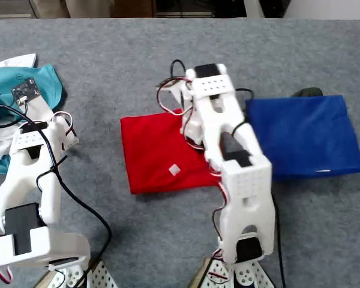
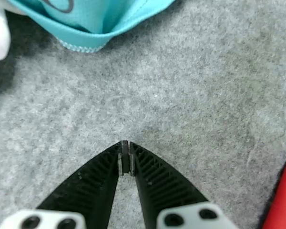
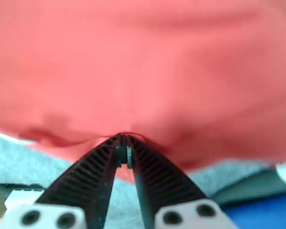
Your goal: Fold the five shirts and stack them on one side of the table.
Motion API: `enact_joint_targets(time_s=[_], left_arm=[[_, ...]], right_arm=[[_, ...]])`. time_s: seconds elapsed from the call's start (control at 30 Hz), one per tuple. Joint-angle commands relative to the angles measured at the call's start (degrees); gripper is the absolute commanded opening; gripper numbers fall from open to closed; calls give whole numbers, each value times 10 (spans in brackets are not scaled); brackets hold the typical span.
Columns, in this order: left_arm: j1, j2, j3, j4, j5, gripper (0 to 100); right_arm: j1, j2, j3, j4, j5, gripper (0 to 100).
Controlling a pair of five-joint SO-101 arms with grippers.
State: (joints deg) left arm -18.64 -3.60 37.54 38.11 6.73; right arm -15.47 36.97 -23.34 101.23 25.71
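**Right pincer nipping the red shirt's edge**

We are looking at the red shirt (image 1: 159,153), which is lying folded into a rough square in the middle of the table (image 1: 108,54). Its left and near edges are lying flat and exposed. Our right pincer (image 3: 123,145) is sitting at the red shirt's right edge with its jaws pressed together, and a fold of red cloth is caught at their tips.

Just right of the red shirt, the blue shirt (image 1: 303,135) is lying folded flat. The right arm (image 1: 228,132) is covering the strip between them, so we cannot tell whether they are touching.

Well left of the red shirt, and farther from the arm bases, the teal shirt (image 1: 45,84) is lying crumpled with the white shirt (image 1: 18,60) bunched against it. Our left pincer (image 2: 125,155) is hovering over bare grey table between the red shirt and the teal one. Its jaws are closed tip to tip and are gripping nothing.

Wide bare table is lying left of the red shirt, beyond it and nearer than it.

A white tag (image 1: 174,170) is showing on the red shirt toward its near edge, and a pale label (image 1: 323,171) is showing on the blue shirt's near edge. A dark printed curve (image 2: 57,5) is crossing the teal cloth. We are finding none of this writing readable.
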Motion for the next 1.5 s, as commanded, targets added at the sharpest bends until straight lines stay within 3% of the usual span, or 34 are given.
enact_joint_targets(time_s=[0.0,0.2,0.37,0.57,0.83,1.0,1.13,1.23,1.47], left_arm=[[6,-23,0,-8,3,21],[6,-23,1,-8,3,21],[6,-23,1,-8,3,21],[6,-23,1,-8,3,21],[25,-32,-18,32,4,21],[96,-72,-82,151,6,19],[161,-100,-98,171,7,19],[208,-104,-99,156,27,19],[281,-60,-93,39,76,20]], right_arm=[[11,-103,73,11,20,4],[23,-205,237,-4,50,4],[95,-267,327,-43,91,4],[138,-297,317,-38,101,4],[99,-337,230,-30,56,4],[25,-337,224,-25,18,4],[12,-336,268,-72,15,4],[14,-336,334,-115,15,4],[44,-337,496,-254,16,4]])
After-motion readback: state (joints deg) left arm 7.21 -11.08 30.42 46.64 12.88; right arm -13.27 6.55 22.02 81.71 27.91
